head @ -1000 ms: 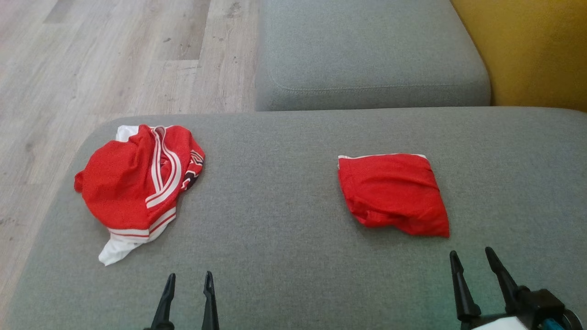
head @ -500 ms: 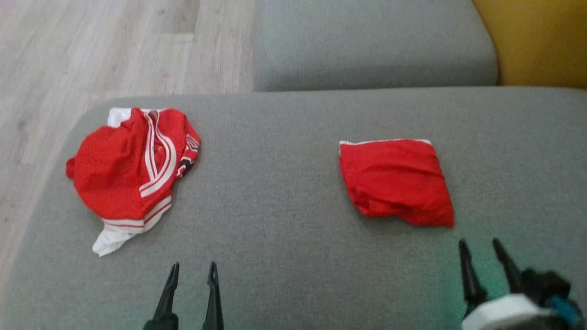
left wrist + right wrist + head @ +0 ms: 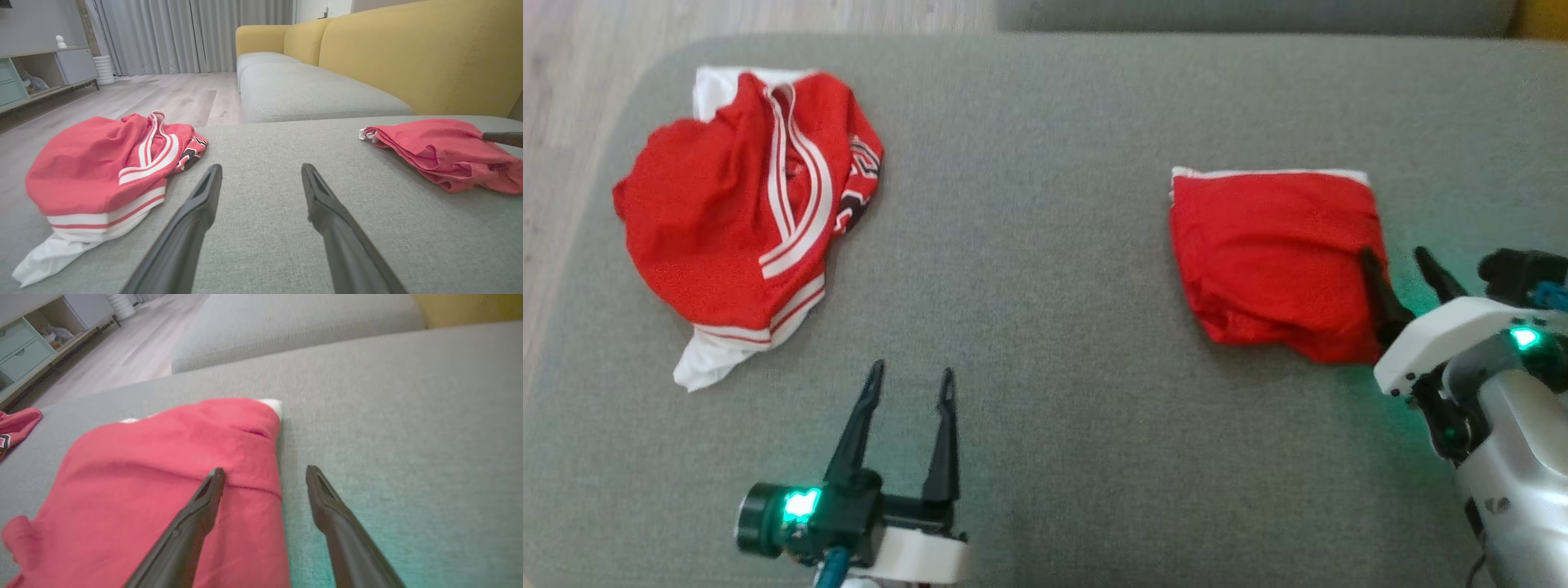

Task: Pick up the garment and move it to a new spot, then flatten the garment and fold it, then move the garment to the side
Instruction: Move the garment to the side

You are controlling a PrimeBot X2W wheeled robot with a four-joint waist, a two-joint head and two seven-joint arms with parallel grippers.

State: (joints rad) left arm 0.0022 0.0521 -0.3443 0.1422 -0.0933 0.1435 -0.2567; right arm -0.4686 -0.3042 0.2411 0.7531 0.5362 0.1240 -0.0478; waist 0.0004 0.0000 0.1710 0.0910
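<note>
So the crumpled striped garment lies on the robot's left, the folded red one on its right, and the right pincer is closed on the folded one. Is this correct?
No: the right pincer is open, straddling the edge of the folded red garment; the right wrist view shows this. The rest holds.

Crumpled red-and-white garment (image 3: 727, 220) heaped far left; folded red garment (image 3: 1270, 257) flat, well right.

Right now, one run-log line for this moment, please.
left pincer open over sofa | right pincer open astride folded garment edge | crumpled garment untouched
</note>
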